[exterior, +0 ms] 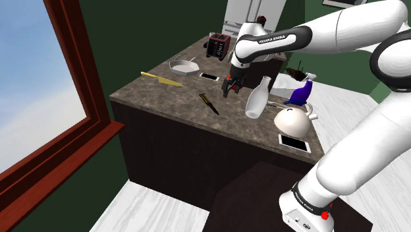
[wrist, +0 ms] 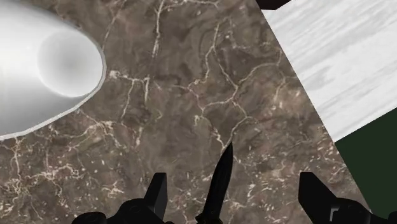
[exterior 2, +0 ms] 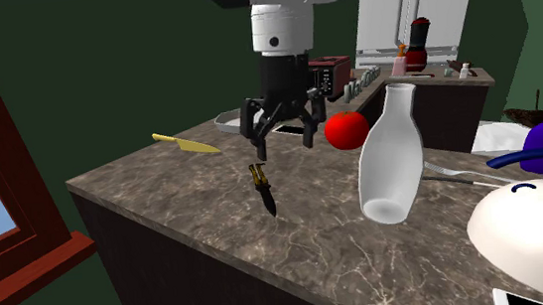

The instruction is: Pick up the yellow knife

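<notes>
A: Where is the yellow knife (exterior: pixel 161 80) found?
B: It is laid flat on the marbled countertop (exterior: pixel 178 109), near the edge toward the shoulder view's left, close to a grey pan (exterior: pixel 184 66). It is well apart from the gripper (exterior: pixel 230 89), and bare countertop is seen between them.
A: How is the gripper held?
B: It is hung above the countertop with its fingers (wrist: pixel 156 194) spread wide and nothing pinched. In the wrist view the blade of a dark knife (wrist: pixel 219 181) is seen lying between them, untouched.
A: What else is set around it?
B: A white bottle (exterior 2: pixel 389 157) is seen toward the second exterior view's right. A red tomato (exterior 2: pixel 345 129) is seen just behind the gripper there, and a toaster (exterior 2: pixel 330 75) farther back.
A: What is told by one view rather than another?
B: The tomato's place is given by the second exterior view, the pan's whole round by the shoulder view, and a strip of pale floor (wrist: pixel 343 57) past the countertop's edge by the wrist view
</notes>
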